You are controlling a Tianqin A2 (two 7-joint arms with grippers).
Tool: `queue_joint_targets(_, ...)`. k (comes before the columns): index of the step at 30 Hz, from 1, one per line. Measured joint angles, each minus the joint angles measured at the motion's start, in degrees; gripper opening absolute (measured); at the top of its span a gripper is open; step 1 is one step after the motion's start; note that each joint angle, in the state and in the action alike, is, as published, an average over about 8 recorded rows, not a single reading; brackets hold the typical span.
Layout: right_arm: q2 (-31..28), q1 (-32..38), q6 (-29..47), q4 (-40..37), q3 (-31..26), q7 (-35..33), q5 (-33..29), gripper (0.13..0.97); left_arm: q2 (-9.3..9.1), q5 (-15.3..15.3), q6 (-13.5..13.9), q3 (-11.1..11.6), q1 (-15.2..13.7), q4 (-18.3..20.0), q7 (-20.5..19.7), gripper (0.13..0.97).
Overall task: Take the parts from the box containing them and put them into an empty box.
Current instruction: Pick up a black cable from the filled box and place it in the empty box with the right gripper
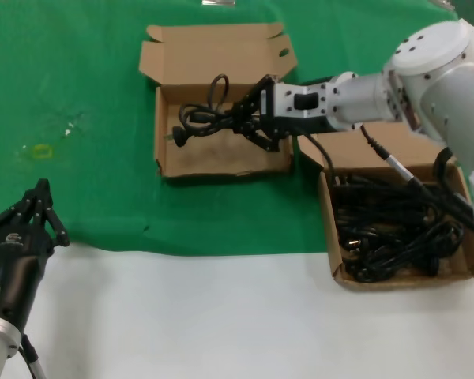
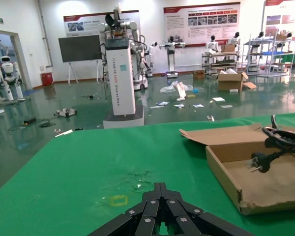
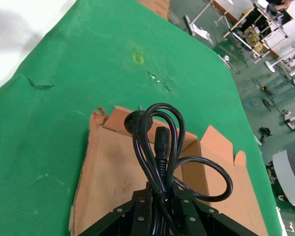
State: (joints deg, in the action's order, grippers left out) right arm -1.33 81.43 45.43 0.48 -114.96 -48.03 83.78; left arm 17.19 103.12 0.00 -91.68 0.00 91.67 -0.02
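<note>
A looped black power cord hangs over the empty box at the table's middle, held by my right gripper, which is shut on it. In the right wrist view the cord rises from between the jaws above the cardboard floor. The box containing the parts sits at the right, filled with several tangled black cords. My left gripper is parked at the near left, shut on nothing. The left wrist view shows the held cord's plug over the empty box.
Both boxes stand on a green mat; a white table surface lies nearer me. A yellow mark is on the mat at the left. The empty box's lid lies open at the far side.
</note>
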Motion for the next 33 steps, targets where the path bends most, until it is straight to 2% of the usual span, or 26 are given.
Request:
queue_joint_targets(8,1.1,-2.0,-3.9,0.8,-1.5,-1.1,3.1,0.213,0.00,0.0,0.0,0.0,0.0,0.0,0.0,0.144)
queue_joint_targets(23,1.3,-4.1,-7.9,2.6,-15.3,-0.9,18.5,0.213,0.00,0.0,0.0,0.0,0.0,0.0,0.0,0.144)
queue_joint_targets(33,1.3,-4.3,-9.1,2.6,-20.3,-1.1,24.2,0.215,0.00,0.0,0.0,0.0,0.0,0.0,0.0,0.144)
